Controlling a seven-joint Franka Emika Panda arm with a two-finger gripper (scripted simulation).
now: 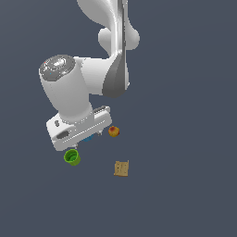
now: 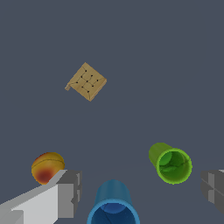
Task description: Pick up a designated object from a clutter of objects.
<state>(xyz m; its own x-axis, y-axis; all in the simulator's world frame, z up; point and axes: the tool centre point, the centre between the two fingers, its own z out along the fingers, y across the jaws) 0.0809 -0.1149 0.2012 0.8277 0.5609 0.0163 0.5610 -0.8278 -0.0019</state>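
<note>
Four small things lie scattered on a plain dark grey desk (image 1: 185,139). The green cup (image 1: 72,157) stands open end up, just below the white hand of the arm (image 1: 83,88) in the exterior view and toward that view's left; its hollow inside shows clearly in the wrist view, where its rim is bright and round. A blue cup (image 2: 113,205) of like shape is nearly all hidden under the hand in the exterior view, with only a sliver of blue showing there; the wrist view shows it upright, open mouth toward the camera, between the two fingers of the tool (image 2: 142,192). The red-yellow ball (image 1: 114,132) sits toward the exterior view's right of the hand, close to one finger (image 2: 65,192) in the wrist view. The tan flat square box (image 1: 121,168) lies flat and well apart from the cups, its top marked with a grid of lines.

The tool hangs above the desk with its fingers spread wide and nothing between them in its grip. The green cup is beside the blue cup, nearer the other finger, and not touched by either. How high the fingertips stand over the cups is hard to judge; they appear to be clear of everything.
</note>
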